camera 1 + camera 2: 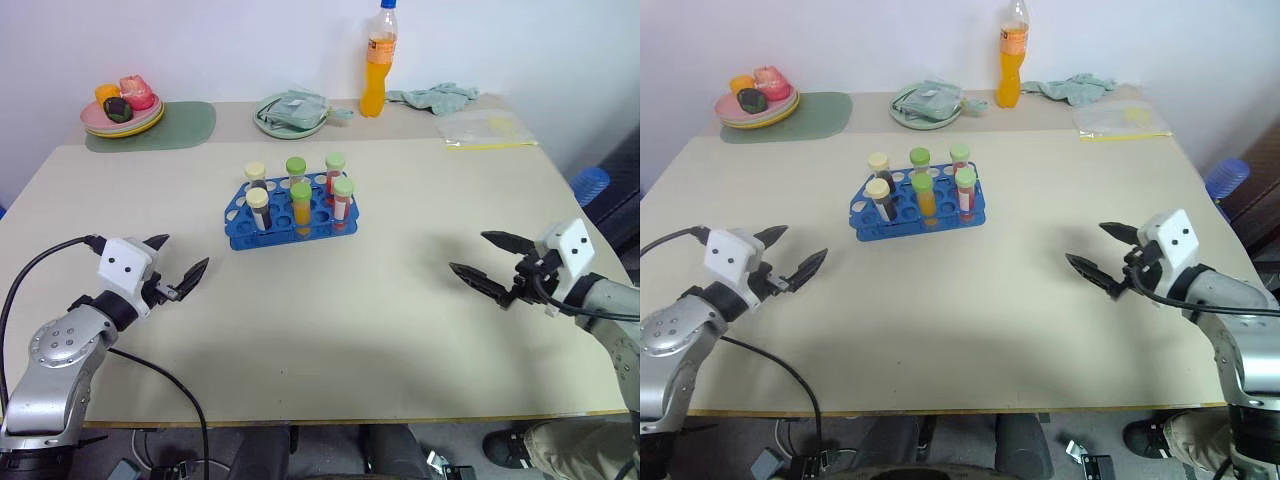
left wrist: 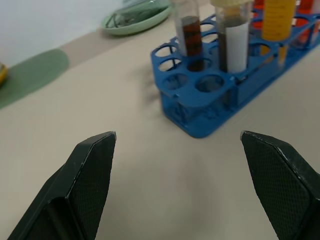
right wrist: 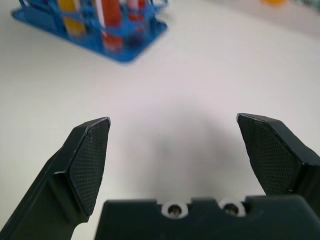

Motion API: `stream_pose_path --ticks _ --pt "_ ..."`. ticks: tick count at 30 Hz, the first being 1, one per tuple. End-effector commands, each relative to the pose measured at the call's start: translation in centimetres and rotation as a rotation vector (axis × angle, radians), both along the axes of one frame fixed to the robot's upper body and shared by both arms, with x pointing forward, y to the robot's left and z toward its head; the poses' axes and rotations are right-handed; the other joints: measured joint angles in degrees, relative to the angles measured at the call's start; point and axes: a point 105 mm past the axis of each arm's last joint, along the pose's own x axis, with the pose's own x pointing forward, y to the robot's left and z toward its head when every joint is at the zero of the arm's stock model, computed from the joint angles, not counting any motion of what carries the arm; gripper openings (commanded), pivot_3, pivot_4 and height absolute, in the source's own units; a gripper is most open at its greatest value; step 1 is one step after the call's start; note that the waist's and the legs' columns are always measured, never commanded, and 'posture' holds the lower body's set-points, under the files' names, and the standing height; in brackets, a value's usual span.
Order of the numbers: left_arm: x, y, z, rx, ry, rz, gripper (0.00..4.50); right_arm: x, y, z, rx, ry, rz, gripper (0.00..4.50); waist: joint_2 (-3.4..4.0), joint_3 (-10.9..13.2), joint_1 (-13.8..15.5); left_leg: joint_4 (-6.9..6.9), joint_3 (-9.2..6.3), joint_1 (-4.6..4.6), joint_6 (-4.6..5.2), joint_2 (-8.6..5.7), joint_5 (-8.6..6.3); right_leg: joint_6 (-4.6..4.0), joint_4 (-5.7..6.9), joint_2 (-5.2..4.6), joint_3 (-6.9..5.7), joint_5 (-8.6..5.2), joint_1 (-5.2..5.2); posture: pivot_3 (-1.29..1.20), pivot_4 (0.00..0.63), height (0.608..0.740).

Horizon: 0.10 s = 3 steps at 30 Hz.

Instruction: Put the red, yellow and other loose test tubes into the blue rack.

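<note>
The blue rack [image 1: 240,228] stands at the middle of the table, slightly toward the back. Several capped test tubes stand upright in it: dark ones with pale-yellow caps [image 1: 258,198] on its left side, a yellow-orange one with a green cap [image 1: 300,192] in the middle, and red ones with green caps [image 1: 343,187] on its right. No tube lies loose on the table. My left gripper [image 1: 185,254] hovers open and empty near the table's left front, well short of the rack [image 2: 200,125]. My right gripper [image 1: 468,252] is open and empty at the right front, pointing toward the rack [image 3: 125,50].
Along the back edge are a plate of toy food [image 1: 122,112] on a green mat [image 1: 190,125], a pale-green dish [image 1: 292,115], a tall orange drink bottle [image 1: 378,60], a teal cloth [image 1: 435,97] and a clear plastic bag [image 1: 485,128]. Bare tabletop lies between both grippers.
</note>
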Motion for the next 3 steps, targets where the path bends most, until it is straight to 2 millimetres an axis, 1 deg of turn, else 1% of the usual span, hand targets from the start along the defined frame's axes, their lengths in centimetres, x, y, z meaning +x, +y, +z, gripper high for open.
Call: stream_pose_path --ticks 1,3 --pt "0.00 0.10 0.70 -0.012 -0.028 0.000 4.10 0.07 -0.10 1.22 -0.017 -0.059 0.006 4.50 0.01 0.00 -0.03 0.00 0.01 0.00 0.00 0.00 0.00 0.00 0.00 0.00 0.00 0.00 -0.01 0.00 0.150 0.740" --pt "0.04 -0.24 0.68 -0.032 -0.031 0.005 4.10 0.18 0.09 1.22 -0.019 -0.064 0.015 4.50 0.01 0.00 0.00 0.00 0.01 0.00 0.00 0.01 0.00 0.00 0.00 0.00 0.01 0.00 -0.01 0.00 0.150 0.740"
